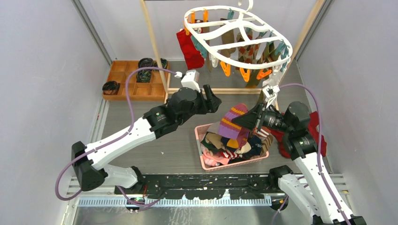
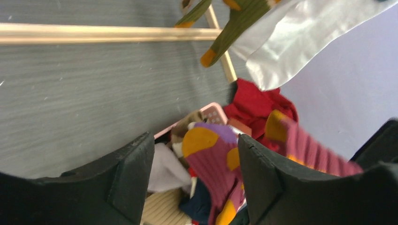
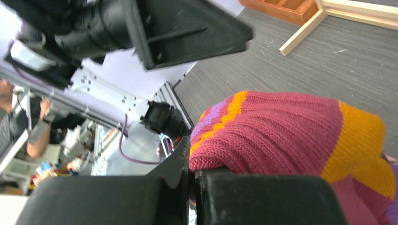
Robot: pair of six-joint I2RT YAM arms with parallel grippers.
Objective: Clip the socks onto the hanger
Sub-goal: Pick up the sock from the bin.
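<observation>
My right gripper is shut on a maroon sock with orange and purple stripes and holds it above the pink basket of mixed socks. In the right wrist view the sock is pinched between the closed fingers. My left gripper is open and empty, just left of the sock; through its fingers I see the sock. The white hanger hangs at the back with several socks clipped on it.
A wooden tray with black coiled rolls sits at the back left. A wooden-post rack frames the hanger. A red cloth lies beside the right arm. Grey walls close both sides.
</observation>
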